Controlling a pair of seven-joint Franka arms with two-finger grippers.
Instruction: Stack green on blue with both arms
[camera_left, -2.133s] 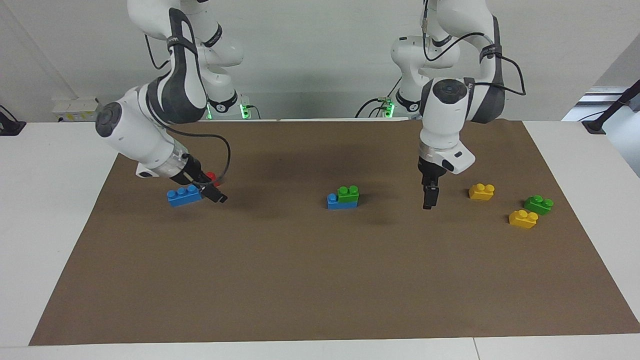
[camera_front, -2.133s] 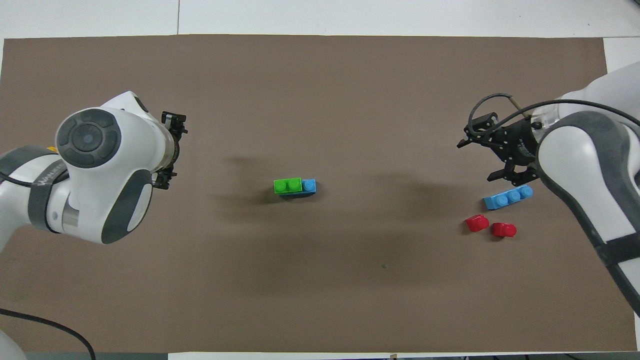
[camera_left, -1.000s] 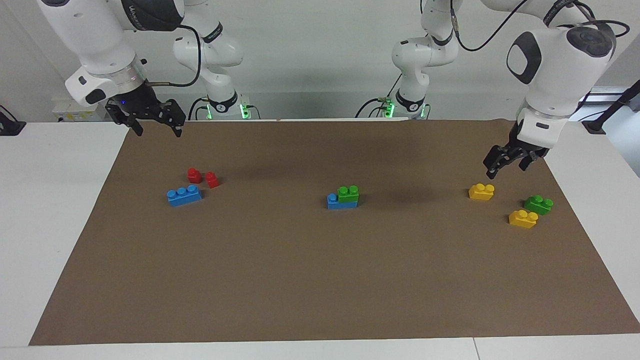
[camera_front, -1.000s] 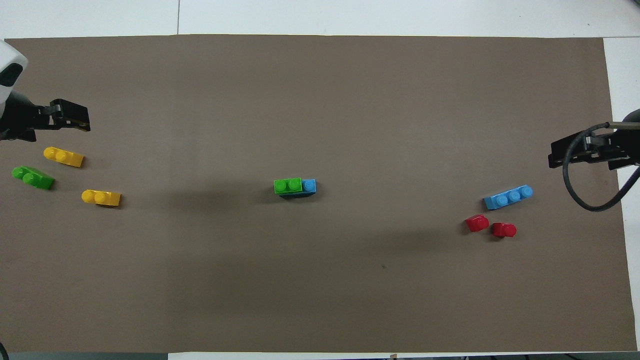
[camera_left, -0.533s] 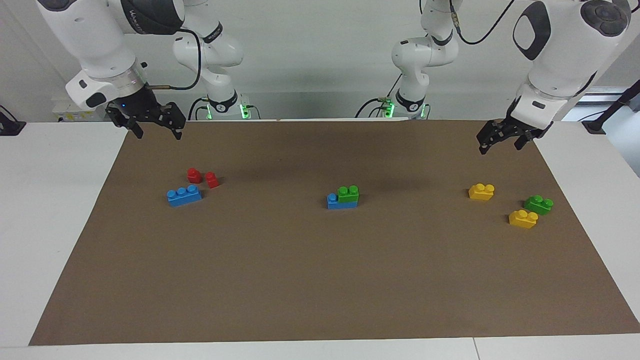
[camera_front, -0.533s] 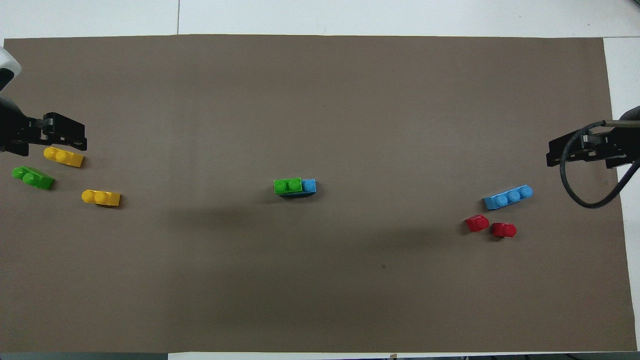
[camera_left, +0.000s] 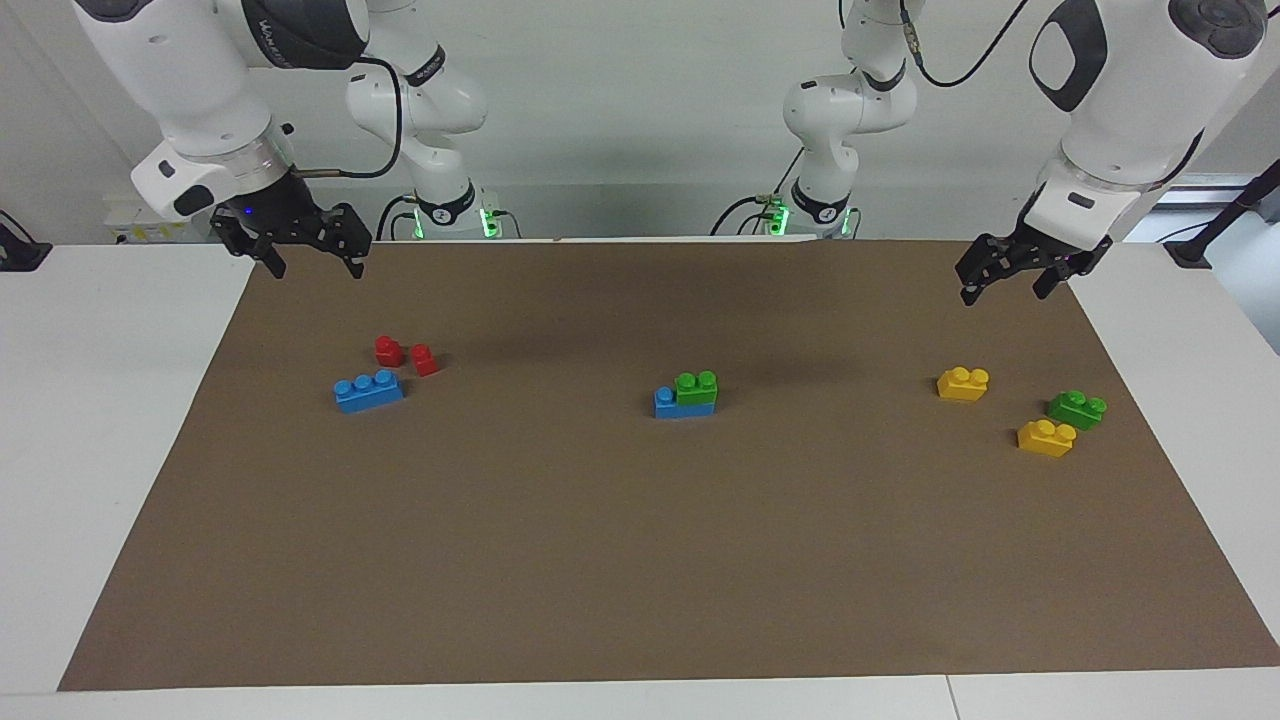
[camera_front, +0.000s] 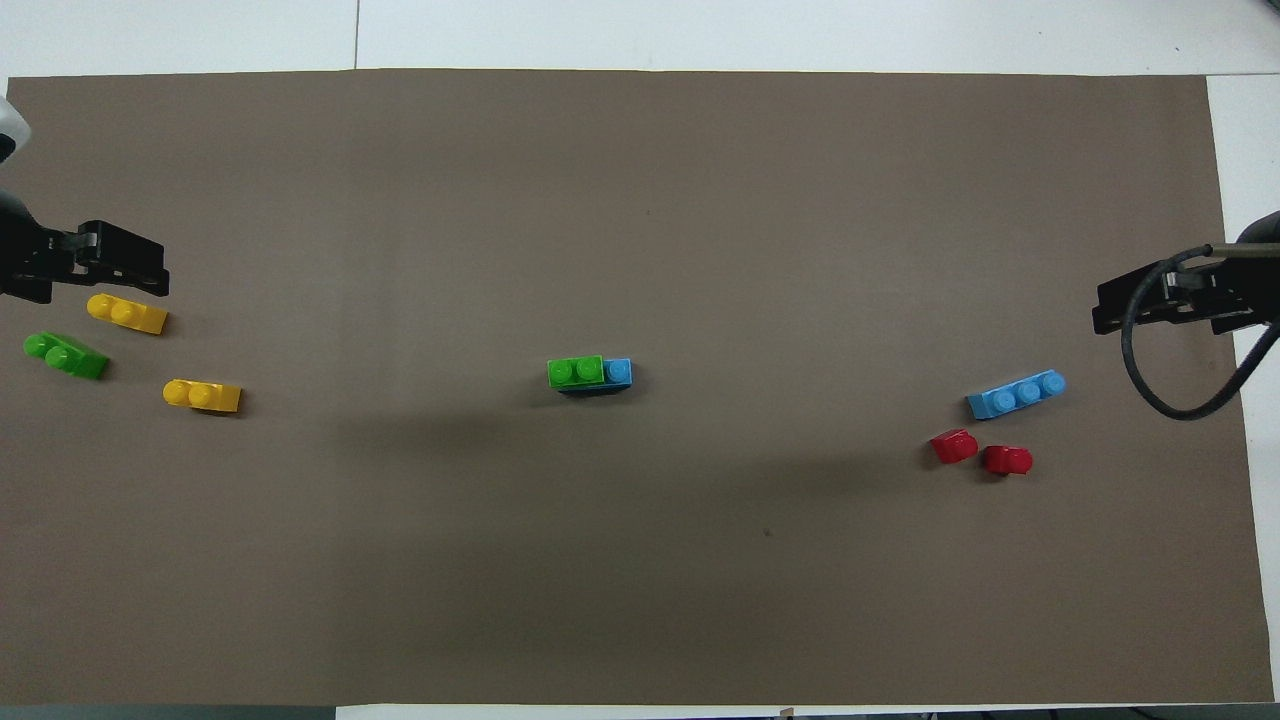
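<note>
A green brick (camera_left: 696, 387) sits stacked on a blue brick (camera_left: 668, 404) at the middle of the brown mat, covering two of its studs; the stack also shows in the overhead view (camera_front: 575, 372). A second blue brick (camera_left: 368, 391) lies toward the right arm's end. A second green brick (camera_left: 1077, 409) lies toward the left arm's end. My right gripper (camera_left: 312, 262) is open and empty, raised over the mat's right end. My left gripper (camera_left: 1005, 290) is open and empty, raised over the mat's left end.
Two red bricks (camera_left: 388, 350) (camera_left: 425, 359) lie beside the second blue brick, nearer to the robots. Two yellow bricks (camera_left: 963, 383) (camera_left: 1046, 438) lie next to the second green brick. The brown mat (camera_left: 640, 560) covers the white table.
Both arms have lifted away from the mat and drawn back to their own ends. The right gripper left the second blue brick's side. In the last half second they barely moved.
</note>
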